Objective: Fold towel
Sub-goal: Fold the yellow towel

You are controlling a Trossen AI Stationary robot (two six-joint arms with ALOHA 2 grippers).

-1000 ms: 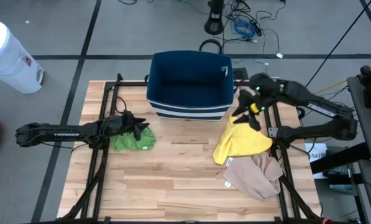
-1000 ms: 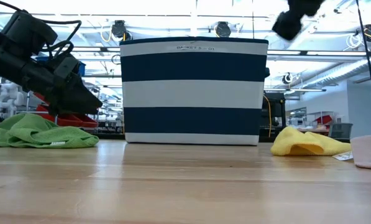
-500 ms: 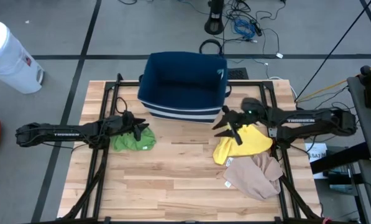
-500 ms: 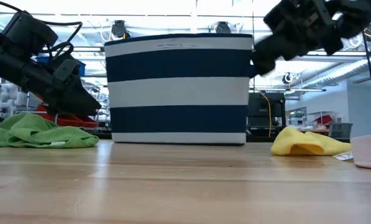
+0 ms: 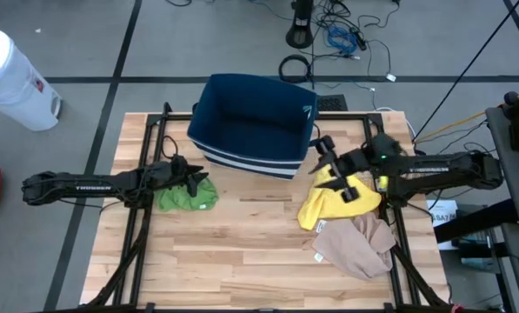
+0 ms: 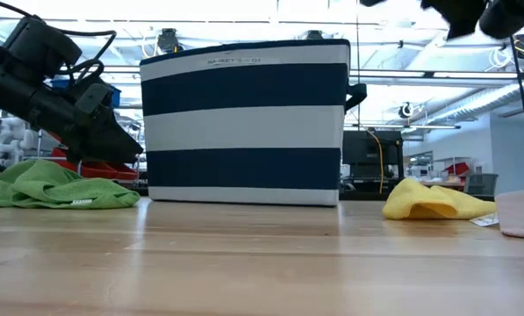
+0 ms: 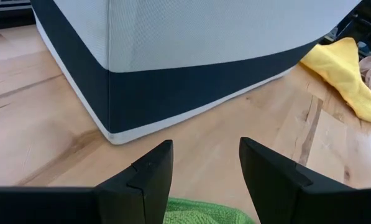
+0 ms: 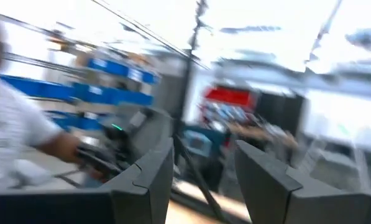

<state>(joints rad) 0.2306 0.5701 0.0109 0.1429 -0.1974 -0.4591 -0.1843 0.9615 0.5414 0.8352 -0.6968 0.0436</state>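
Note:
A crumpled green towel lies on the table's left half; it also shows in the low view. My left gripper hovers open just over its far edge, and green cloth shows below its fingers. A yellow towel and a beige towel lie bunched at the right. My right gripper stands open and empty above the yellow towel's far end, tipped upward, beside the striped basket's right side.
A navy and white striped basket stands at the table's far middle, turned a little askew. Black frame rails run along both sides. Bare wood lies between the towels. A white bin stands off the table at the far left.
My right gripper has swung from over the yellow towel toward the table's left, next to the basket, then drawn back a little and tipped from pointing down to pointing upward. The basket has slid toward the table's left and turned slightly. The towels lie as before.

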